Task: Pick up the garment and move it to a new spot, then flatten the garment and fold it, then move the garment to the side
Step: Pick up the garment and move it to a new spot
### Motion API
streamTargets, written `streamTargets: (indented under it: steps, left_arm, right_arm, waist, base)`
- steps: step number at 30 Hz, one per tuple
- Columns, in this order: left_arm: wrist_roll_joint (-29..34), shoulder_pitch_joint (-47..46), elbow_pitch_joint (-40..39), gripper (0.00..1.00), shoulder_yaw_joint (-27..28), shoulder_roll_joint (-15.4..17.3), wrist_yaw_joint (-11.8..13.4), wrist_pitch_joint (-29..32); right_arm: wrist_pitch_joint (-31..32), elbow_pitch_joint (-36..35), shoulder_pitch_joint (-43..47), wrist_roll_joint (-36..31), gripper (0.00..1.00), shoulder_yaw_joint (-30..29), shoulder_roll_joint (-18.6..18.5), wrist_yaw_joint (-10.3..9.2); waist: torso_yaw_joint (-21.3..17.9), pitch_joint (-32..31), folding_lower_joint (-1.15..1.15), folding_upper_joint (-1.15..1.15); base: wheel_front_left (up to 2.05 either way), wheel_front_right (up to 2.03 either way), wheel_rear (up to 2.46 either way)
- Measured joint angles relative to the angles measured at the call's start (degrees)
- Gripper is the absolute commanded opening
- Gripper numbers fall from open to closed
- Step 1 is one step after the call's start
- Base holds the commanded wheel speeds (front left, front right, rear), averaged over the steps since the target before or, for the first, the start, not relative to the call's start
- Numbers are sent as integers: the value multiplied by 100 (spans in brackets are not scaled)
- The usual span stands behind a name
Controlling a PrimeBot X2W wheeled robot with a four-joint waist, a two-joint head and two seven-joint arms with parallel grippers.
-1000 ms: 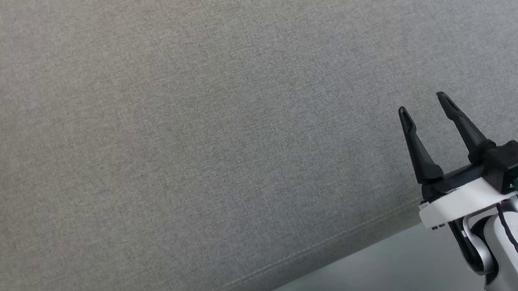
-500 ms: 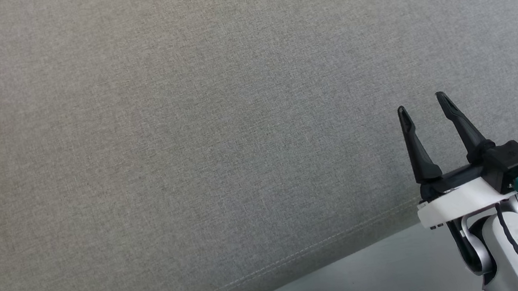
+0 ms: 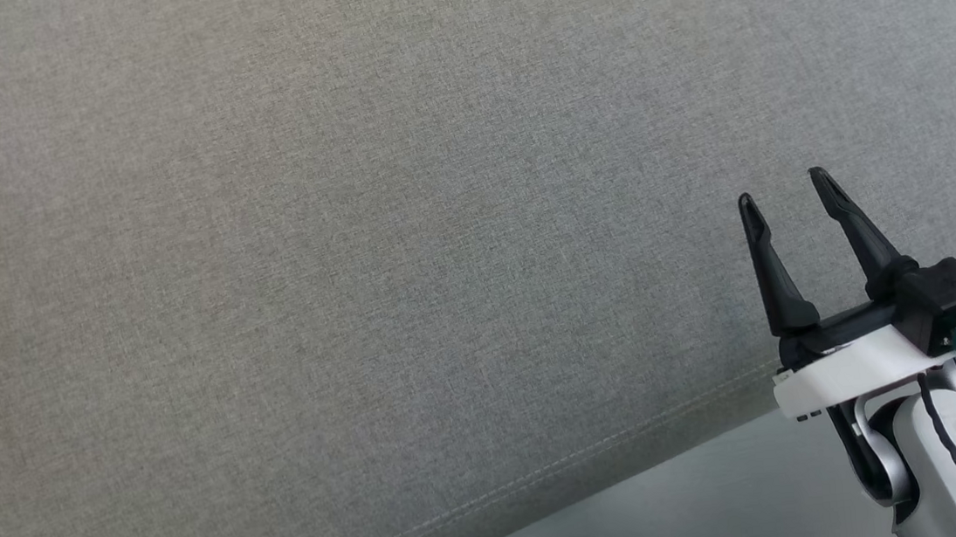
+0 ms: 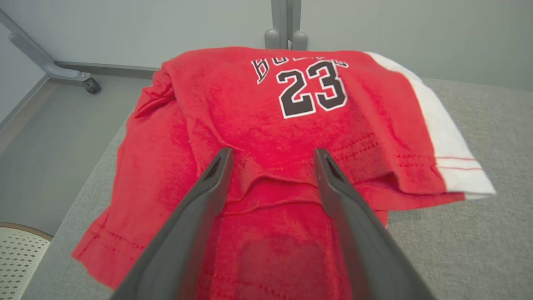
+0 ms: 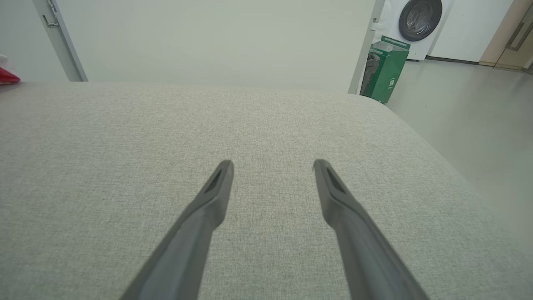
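The garment is a red jersey with a black "23" and a white side panel, lying folded on the grey cushion in the left wrist view. My left gripper hovers over its near part, open, its fingers spread with red cloth showing between them. A red scrap of the garment peeks in at the far left of the right wrist view. My right gripper stands open over bare cushion at the lower right of the head view, holding nothing; its fingers point across the fabric.
The grey fabric cushion has a stitched front edge, with floor below. A green bin and a washing machine stand beyond the cushion's far right. A caster leg and a post sit behind the garment.
The head view has shifted very slightly; my right gripper stays open in nearly the same place over the cushion.
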Motion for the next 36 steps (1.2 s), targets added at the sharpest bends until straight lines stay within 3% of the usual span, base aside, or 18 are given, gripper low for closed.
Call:
streamTargets:
  steps: [3,4,5,9,10,11,12,17,18,19,26,36]
  left_arm:
    - [29,-35,54,96,-18,0,-7,-12]
    - [30,-44,75,89,-24,0,-8,-14]
    - [30,-54,91,73,-29,0,-20,-33]
    - [30,-114,172,40,-47,-1,-55,-36]
    - [30,-120,196,40,-51,-1,-55,-37]
    - [30,-122,223,31,-52,-1,-56,-37]
    - [29,-125,246,29,-52,-1,-56,-44]
    - [30,-176,318,23,-58,-1,-94,-66]
    - [30,-182,334,8,-62,-1,-99,-96]
    - [30,-196,355,0,-67,-1,-99,-103]
    - [46,-260,398,0,-154,-100,-205,-326]
    - [111,-659,-25,0,-513,-734,-414,-1068]
  right_arm:
    - [-1,0,1,0,100,-7,1,36]
    - [-1,0,1,0,100,-8,2,43]
    - [-1,0,1,0,100,-8,4,43]
    - [-1,0,1,0,100,-9,27,44]
    - [0,1,1,0,100,-12,27,44]
    - [0,1,1,0,100,-18,27,45]
    - [0,1,1,-1,100,-24,27,46]
    - [0,1,1,-4,100,-40,29,48]
    - [0,1,1,-11,100,-40,31,48]
    - [0,1,1,-19,100,-40,32,49]
    - [0,56,1,-41,100,-76,57,49]
    - [0,279,-6,-40,100,-65,166,130]
  waist:
    - [1,0,0,0]
    - [2,0,0,0]
    - [3,1,0,0]
    - [8,5,0,0]
    - [10,5,0,0]
    - [11,5,0,0]
    - [13,6,0,0]
    - [19,7,0,0]
    - [21,7,0,0]
    - [23,8,0,0]
    - [56,-32,0,0]
    - [160,-428,0,0]
  base:
    - [0,0,0]
    - [0,0,0]
    - [0,0,0]
    - [0,0,0]
    - [0,0,0]
    - [0,0,0]
    - [0,0,0]
    - [0,0,0]
    - [0,0,0]
    - [0,0,0]
    - [0,0,0]
    - [0,0,0]
